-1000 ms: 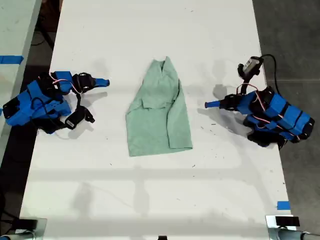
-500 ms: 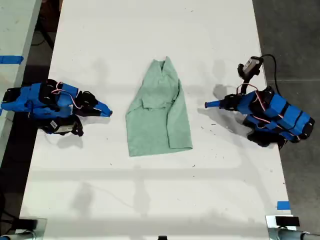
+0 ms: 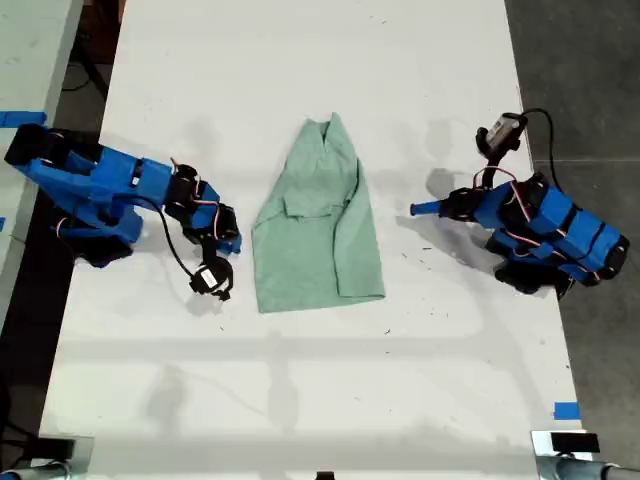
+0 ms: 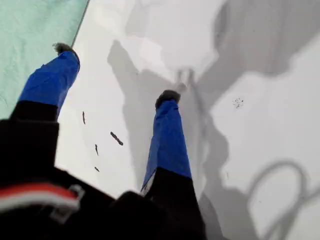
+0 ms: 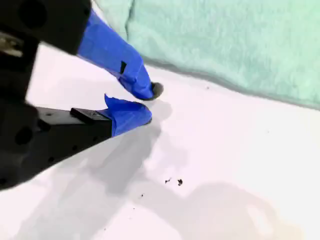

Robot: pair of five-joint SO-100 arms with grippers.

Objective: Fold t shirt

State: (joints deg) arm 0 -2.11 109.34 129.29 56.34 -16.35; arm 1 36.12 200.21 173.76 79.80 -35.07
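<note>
Pincer (image 3: 228,243) of first arm now beside t shirt (image 3: 318,218), formerly apart.

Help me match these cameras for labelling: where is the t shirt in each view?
Exterior view: t shirt mid-table, between both arms.
First wrist view: t shirt edge beside my first gripper.
Second wrist view: t shirt just beyond my second gripper.
Shared landmark: the white table.

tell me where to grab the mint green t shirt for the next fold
Probably the lower corner of the pale mint-green cloth t shirt on the exterior view's left. That hem edge lies flat and free on the white table, and my first gripper, fingers open, is beside it. Come in low from that side and pinch the edge.
</note>
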